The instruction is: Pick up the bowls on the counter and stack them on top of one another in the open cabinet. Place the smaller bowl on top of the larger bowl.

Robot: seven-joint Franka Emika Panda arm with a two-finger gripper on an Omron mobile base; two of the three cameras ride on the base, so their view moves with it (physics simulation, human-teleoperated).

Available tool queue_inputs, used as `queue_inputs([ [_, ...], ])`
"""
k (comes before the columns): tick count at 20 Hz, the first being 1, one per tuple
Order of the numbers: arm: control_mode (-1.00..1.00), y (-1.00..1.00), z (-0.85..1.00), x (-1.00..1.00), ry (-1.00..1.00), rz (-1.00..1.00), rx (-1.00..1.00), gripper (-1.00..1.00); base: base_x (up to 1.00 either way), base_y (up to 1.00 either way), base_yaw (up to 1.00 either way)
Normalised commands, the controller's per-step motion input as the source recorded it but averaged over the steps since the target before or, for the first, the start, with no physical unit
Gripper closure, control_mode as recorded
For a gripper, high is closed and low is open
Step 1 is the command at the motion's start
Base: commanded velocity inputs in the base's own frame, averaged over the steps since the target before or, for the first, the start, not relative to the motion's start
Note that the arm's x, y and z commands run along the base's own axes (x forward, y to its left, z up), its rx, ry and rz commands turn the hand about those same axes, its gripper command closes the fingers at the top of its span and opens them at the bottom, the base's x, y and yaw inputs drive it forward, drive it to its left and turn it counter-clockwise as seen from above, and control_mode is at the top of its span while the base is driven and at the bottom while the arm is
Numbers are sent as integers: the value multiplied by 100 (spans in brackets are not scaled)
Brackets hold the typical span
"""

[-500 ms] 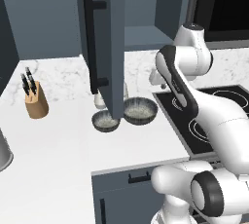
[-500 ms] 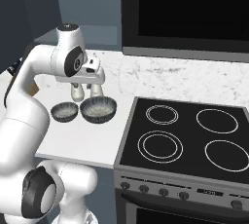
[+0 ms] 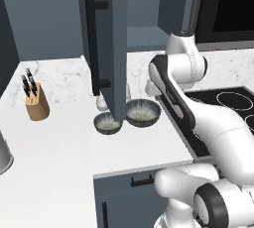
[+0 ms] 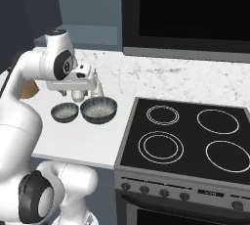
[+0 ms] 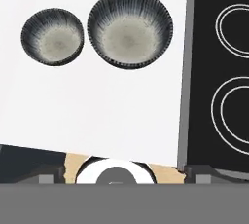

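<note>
**Bowls on counter, untouched**

Larger bowl (image 5: 130, 28): round, ribbed dark outside, speckled pale inside, on white marbled counter (image 5: 97, 116) beside black glass stovetop (image 5: 219, 72). Smaller bowl (image 5: 52, 36) just beside it, farther from stovetop. Gripper (image 4: 78, 83) raised above, pointing down; finger spread cannot be told.

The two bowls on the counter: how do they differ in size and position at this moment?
The larger bowl is clearly wider and looks deeper than the smaller bowl. The larger bowl sits nearer the stovetop, while the smaller bowl lies on its far side, partly behind the open cabinet door in the left base view. Both stand upright and empty on the counter, close together, sharing dark striped rims and pale speckled insides.
</note>
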Motion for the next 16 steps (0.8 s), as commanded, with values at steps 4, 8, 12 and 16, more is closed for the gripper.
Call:
queue_inputs([
  [4, -100, 71, -64, 6, 8, 0, -16, -100, 0, 0, 0],
  [8, -100, 39, -76, 6, 1, 23, -5, -100, 0, 0, 0],
  [12, -100, 42, -91, 22, 0, 64, -9, -100, 0, 0, 0],
  [16, -100, 1, -56, 28, -1, 75, 0, -100, 0, 0, 0],
])
